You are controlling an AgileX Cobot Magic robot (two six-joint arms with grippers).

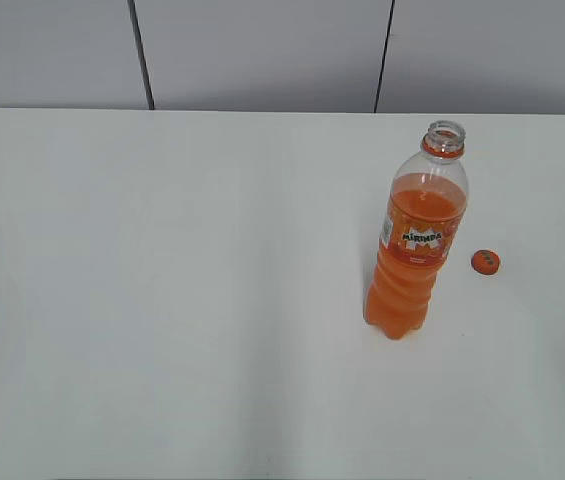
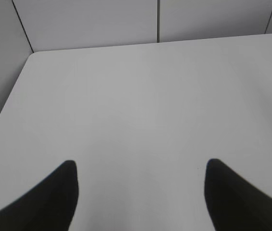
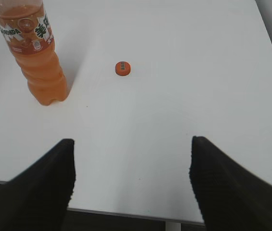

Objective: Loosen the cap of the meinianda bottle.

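The meinianda bottle stands upright on the white table, right of centre, its neck open with no cap on it. Its lower body shows at the top left of the right wrist view. The small orange cap lies flat on the table just right of the bottle, top side up. My right gripper hangs open over the table's near edge, well short of cap and bottle, with nothing between its fingers. My left gripper is open over bare table; neither arm shows in the exterior view.
The white table ends at a grey panelled wall behind. Its far-left corner shows in the left wrist view. The near edge runs under the right gripper.
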